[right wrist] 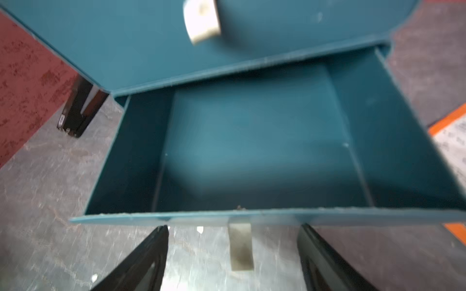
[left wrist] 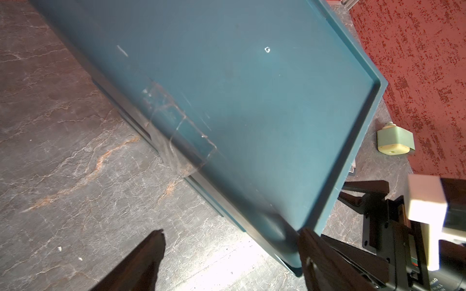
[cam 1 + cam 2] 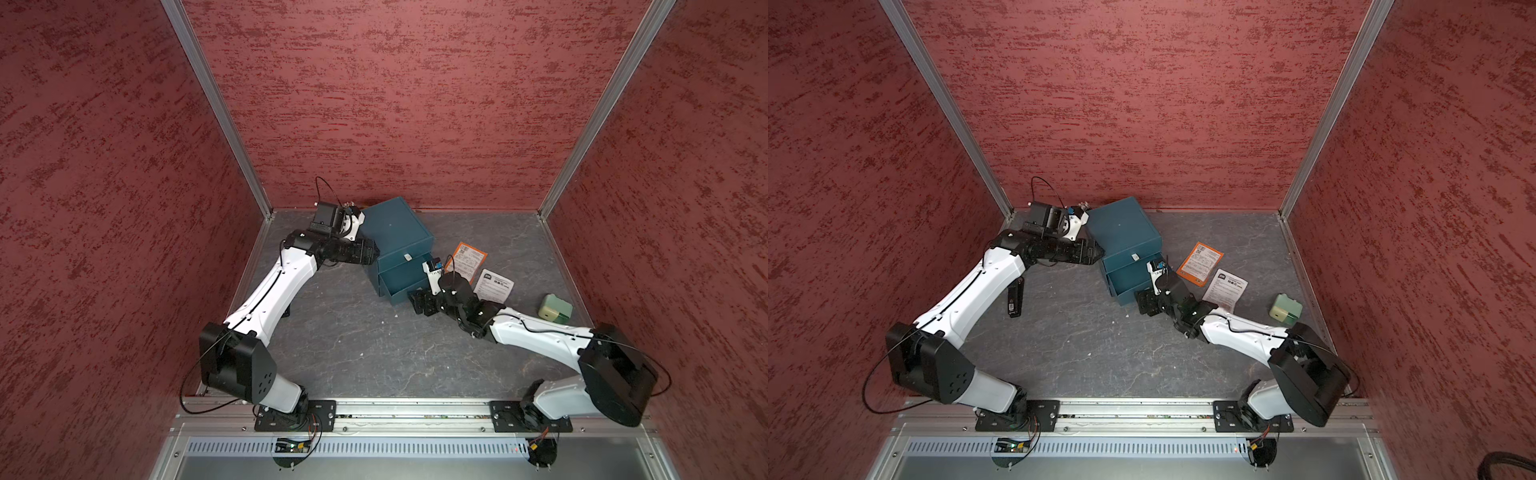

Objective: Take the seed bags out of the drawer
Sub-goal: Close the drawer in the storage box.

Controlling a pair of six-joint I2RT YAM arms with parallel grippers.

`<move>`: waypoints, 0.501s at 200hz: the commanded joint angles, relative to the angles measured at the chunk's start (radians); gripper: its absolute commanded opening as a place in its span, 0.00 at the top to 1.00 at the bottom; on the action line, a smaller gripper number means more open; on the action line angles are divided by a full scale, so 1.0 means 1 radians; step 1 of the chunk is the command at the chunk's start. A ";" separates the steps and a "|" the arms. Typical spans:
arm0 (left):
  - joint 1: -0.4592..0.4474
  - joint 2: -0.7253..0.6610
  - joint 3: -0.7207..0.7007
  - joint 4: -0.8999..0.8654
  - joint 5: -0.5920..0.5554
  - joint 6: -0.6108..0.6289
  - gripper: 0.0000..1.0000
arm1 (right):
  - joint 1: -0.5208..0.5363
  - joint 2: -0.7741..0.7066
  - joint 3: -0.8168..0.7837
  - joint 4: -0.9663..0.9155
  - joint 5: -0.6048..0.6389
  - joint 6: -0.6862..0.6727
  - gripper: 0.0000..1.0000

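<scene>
The teal cabinet (image 3: 395, 232) (image 2: 239, 100) stands near the back wall with its lower drawer (image 3: 401, 296) (image 1: 390, 126) pulled out. In the right wrist view nothing lies in the drawer. An orange seed bag (image 3: 469, 259) (image 3: 1200, 264) and a white seed bag (image 3: 494, 284) (image 3: 1227, 289) lie flat on the floor right of the cabinet. My right gripper (image 3: 419, 303) (image 1: 233, 226) is open just in front of the drawer, its fingers either side of the pale pull tab (image 1: 240, 247). My left gripper (image 3: 372, 251) (image 2: 232, 231) is open at the cabinet's left side, one finger (image 2: 317, 252) against its corner.
A pale green block (image 3: 555, 309) (image 2: 394, 141) sits by the right wall. A black bar (image 3: 1015, 297) lies on the floor under my left arm. The upper drawer is shut, with a white tab (image 3: 407, 257). Red walls enclose three sides.
</scene>
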 commanded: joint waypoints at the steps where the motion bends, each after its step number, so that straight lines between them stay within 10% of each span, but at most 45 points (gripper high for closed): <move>1: 0.006 -0.002 0.000 -0.030 0.003 0.020 0.14 | 0.007 0.047 0.057 0.102 0.051 -0.038 0.16; 100: 0.006 0.008 0.003 -0.033 0.014 0.024 0.14 | 0.008 0.221 0.149 0.260 0.153 -0.015 0.16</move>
